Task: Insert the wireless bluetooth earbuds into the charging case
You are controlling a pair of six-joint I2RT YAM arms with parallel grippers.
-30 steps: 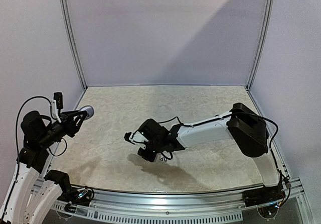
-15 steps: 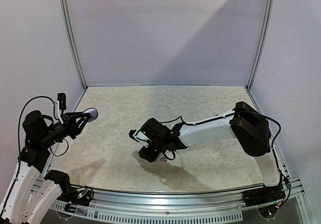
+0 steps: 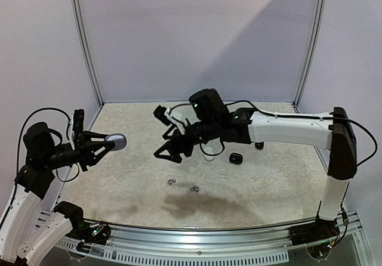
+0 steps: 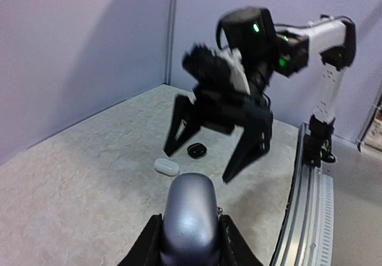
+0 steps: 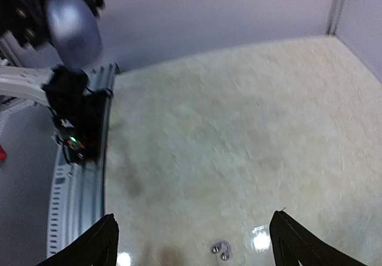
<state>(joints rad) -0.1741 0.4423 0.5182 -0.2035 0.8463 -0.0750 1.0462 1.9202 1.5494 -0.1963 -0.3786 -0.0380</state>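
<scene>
1. The left gripper (image 3: 107, 142) is clamped on a silvery grey charging case (image 3: 119, 141), held in the air over the table's (image 3: 268, 188) left side; the case's rounded end sticks out past the fingertips.
2. The right gripper (image 3: 170, 154) hangs above mid-table, its fingers spread wide with nothing between them.
3. Two silvery earbuds (image 3: 171, 182) lie loose on the table, apart from each other; they sit below the right gripper and well apart from the held case.
4. A white case (image 4: 166, 166) and a black case (image 4: 197, 149) rest near each other on the table.
</scene>
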